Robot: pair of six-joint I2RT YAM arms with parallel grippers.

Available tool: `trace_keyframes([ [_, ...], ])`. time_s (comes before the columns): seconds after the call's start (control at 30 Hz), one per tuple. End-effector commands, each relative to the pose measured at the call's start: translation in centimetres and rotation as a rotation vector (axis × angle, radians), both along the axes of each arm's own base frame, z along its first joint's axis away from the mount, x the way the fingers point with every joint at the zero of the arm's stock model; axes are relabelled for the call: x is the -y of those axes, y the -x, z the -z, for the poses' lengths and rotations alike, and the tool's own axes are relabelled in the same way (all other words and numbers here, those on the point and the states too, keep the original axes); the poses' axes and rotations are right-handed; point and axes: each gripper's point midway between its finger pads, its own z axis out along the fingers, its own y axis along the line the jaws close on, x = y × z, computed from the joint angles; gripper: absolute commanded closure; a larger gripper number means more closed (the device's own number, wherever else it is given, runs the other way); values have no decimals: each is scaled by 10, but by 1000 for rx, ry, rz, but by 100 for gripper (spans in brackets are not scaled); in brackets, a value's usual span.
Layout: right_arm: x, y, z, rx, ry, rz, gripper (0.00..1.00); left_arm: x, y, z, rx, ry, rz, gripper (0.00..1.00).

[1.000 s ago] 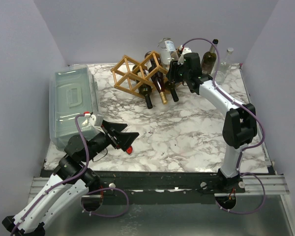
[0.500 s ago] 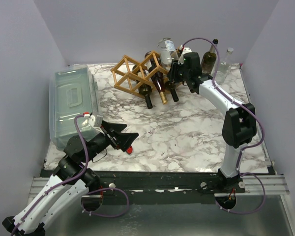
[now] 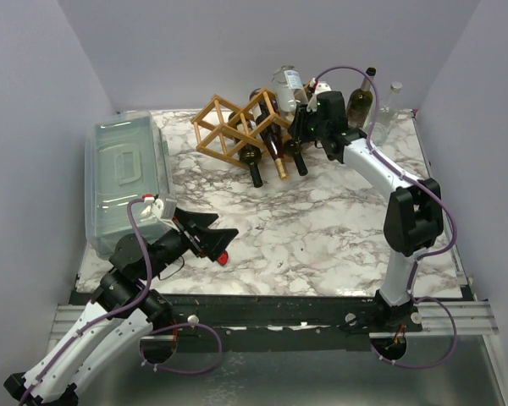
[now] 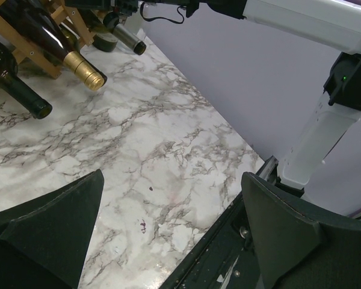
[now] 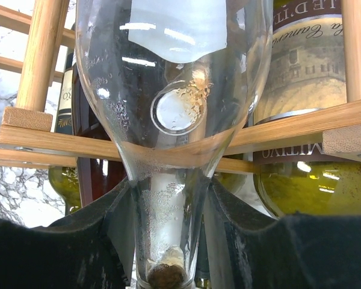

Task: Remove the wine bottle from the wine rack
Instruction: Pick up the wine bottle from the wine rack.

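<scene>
The right gripper has its 2 fingers pressed onto the neck of the clear bottle, just above the cork. The bottle's body lies up in the wine rack at about 12 o'clock on the table. The left gripper hangs spread wide, holding nothing, over the marble at about 8 o'clock. The chief risk is the hold itself. The neck is smooth glass and is gripped near its end, so once the slats stop carrying the body, its weight could lever the bottle down or slide it out of the pads. A second risk is the rack, which is a light lattice. The bottle's shoulder crosses a slat at 6 o'clock of its body in the wrist view, and dragging against that slat could shift or tip the frame. That would roll the 4 other bottles, whose necks point toward 5 o'clock. A third risk is the 2 standing bottles at 1 o'clock, just beside the right arm, which a wide swing on the way out could topple. Much is hidden. The wrist view cuts off the clear bottle's base, and the top view hides its neck behind the gripper. Which cell cradles it cannot be told. It looks empty, though the cropped close view leaves that unsure.
</scene>
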Motion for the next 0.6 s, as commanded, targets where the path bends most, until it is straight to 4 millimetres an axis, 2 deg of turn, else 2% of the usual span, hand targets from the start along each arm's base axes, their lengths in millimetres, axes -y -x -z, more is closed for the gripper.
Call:
trace_keyframes([
  [0.0,-4,6,-58,132,-50,-12,100,-4,-4,4,-5,-1,-29,1],
  [0.57,-2,16,-111,249,-107,-20,100,-4,-4,4,-6,-2,-30,1],
])
